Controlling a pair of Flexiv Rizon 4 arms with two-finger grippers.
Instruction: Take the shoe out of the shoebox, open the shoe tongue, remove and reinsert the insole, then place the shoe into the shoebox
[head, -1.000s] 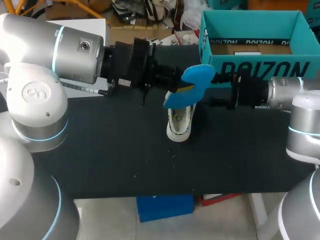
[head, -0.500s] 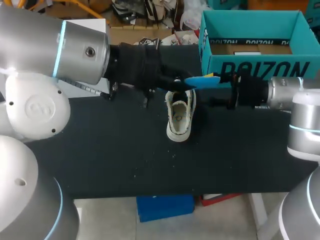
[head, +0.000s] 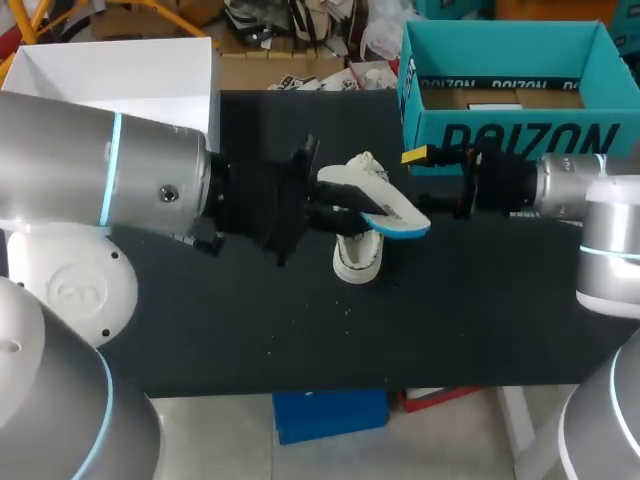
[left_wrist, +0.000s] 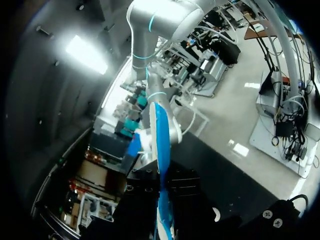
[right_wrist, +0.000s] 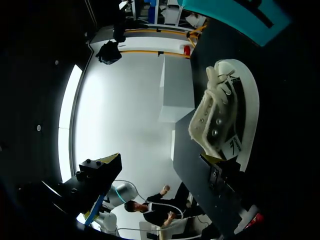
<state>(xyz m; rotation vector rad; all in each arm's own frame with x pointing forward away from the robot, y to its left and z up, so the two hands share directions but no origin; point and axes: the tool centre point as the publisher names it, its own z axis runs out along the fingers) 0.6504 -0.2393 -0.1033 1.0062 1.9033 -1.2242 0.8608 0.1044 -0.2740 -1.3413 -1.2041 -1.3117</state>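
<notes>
One white, blue-backed insole (head: 375, 195), clamped in my left pincer (head: 328, 200), hangs high above the white canvas shoe (head: 358, 250) at the black worktop's (head: 250, 320) middle, crosswise to it. My right pincer (right_wrist: 161, 162) gapes beside the shoe.

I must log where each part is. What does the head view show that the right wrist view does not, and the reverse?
Head view only: the left gripper holding the insole over the shoe. Right wrist view only: the shoe's eyelets and laces from close by, and the right gripper plainly open. Both: the shoe on the black table and the teal shoebox.
</notes>
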